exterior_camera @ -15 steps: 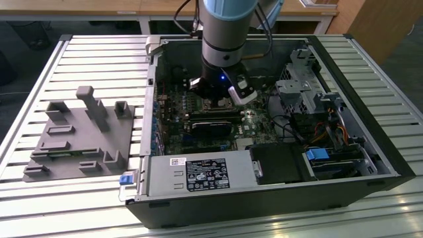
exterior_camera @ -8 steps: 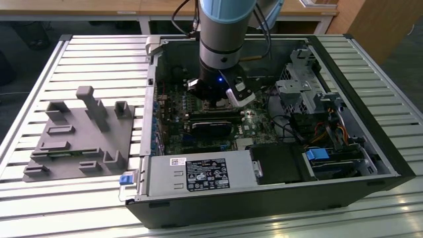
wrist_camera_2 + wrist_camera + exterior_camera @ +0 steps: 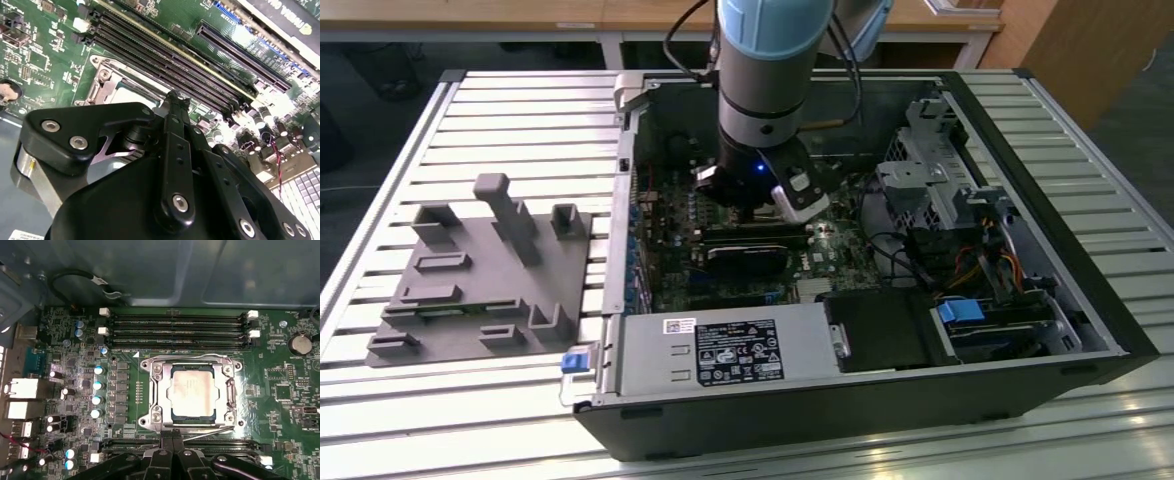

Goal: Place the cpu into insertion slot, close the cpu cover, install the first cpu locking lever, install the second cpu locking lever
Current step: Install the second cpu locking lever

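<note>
**Entry: arm inside open computer case, chip seated in socket**

Arm: stood near vertical in the exterior view, reaching down through the open side of the computer case (image 3: pixel 1067 300), wrist turned so the gripper (image 3: pixel 761 205) hung low over the motherboard (image 3: pixel 667 270), behind the black graphics card (image 3: pixel 747 255).

Gripper: in both wrist views its black linkage pointed at the socket's near edge. In the second wrist view the fingers (image 3: pixel 175 107) came together at a single tip with no gap visible and nothing between them; the tip sat just beside the socket frame, though contact could not be judged.

Cpu (image 3: pixel 192 389): lay flat and square within the insertion slot (image 3: pixel 172 412), pale metal top facing up.

Cpu cover (image 3: pixel 159 390): silver frame lay down flat around the chip, its window showing the chip's top.

Locking lever (image 3: pixel 210 431): thin metal rod ran along the socket edge nearest the gripper, slightly angled; whether latched could not be told.

Edges and room: four memory slots (image 3: pixel 177 330) ran along the far side of the socket, another long slot (image 3: pixel 225 444) along the near side, beside the gripper's tip. A column of capacitors (image 3: pixel 98 392) stood on one flank, a coin cell (image 3: pixel 300 344) well apart on the other. The case wall rose behind the memory slots. Outside the case, at the exterior view's left, a grey fixture (image 3: pixel 487 270) sat on the slatted table (image 3: pixel 400 420)
</note>
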Tool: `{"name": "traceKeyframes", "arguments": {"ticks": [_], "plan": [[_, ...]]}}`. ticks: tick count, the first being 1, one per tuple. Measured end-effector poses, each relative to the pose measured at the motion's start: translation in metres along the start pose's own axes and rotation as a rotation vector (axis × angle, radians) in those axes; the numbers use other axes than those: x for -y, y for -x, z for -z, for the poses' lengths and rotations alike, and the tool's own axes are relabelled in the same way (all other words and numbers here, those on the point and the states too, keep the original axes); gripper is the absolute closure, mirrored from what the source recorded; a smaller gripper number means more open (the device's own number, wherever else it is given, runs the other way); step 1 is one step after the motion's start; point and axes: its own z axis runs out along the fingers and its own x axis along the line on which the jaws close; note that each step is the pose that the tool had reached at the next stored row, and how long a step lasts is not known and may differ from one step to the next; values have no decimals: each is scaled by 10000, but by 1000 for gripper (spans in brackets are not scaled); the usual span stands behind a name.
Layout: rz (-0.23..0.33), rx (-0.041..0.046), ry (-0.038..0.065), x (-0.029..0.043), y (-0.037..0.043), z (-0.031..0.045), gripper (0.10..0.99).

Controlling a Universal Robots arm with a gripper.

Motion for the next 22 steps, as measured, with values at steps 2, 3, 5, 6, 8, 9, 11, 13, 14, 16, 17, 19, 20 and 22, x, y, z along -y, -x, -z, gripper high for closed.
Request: {"name": "traceKeyframes", "arguments": {"ticks": [2,3,5,6,8,9,11,13,14,16,17,19,20,22], "plan": [[-13,2,33,4,-5,-21,980],[-15,2,60,9,-10,-27,980],[-15,1,199,30,-16,-31,980],[-16,2,257,45,-21,-32,980],[-17,2,330,70,-35,-31,980],[-17,1,362,84,-43,-29,980],[-17,0,435,112,-61,-26,980],[-18,0,527,138,-81,-26,980],[-19,-1,584,150,-91,-28,980],[-21,0,696,162,-105,-39,980],[-19,-1,735,163,-108,-48,980],[-19,0,788,167,-112,-70,980],[-20,-2,809,170,-114,-81,980],[-23,-2,856,175,-123,-103,980]]}}
